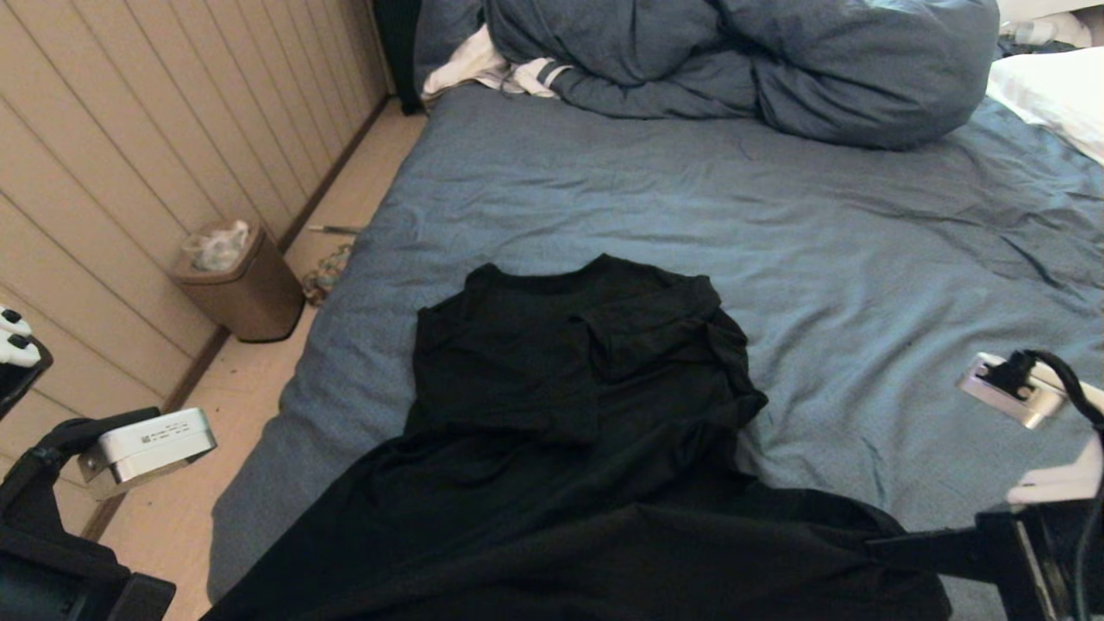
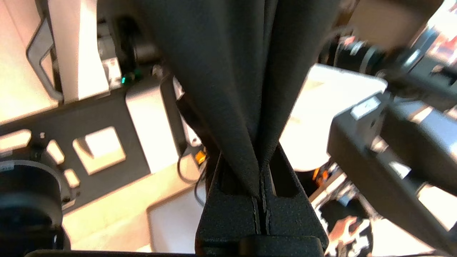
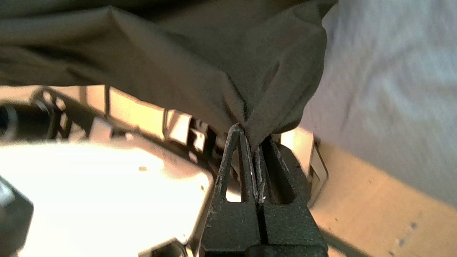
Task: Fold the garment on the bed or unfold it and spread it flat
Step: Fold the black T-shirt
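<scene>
The shirt (image 1: 552, 414) lies on the near part of the bed (image 1: 862, 259), towards its left side, collar end away from the robot and its near end hanging off the bed's near edge. At that near end the left gripper (image 2: 260, 178) pinches one corner and the right gripper (image 3: 254, 142) the other. The duvet (image 1: 742, 60) is heaped along the bed's far end, with a cloth (image 1: 492, 69) tucked at its left and a pillow (image 1: 1052, 95) at the far right. A bin (image 1: 237, 285) stands on the floor left of the bed, against the wall (image 1: 129, 155).
</scene>
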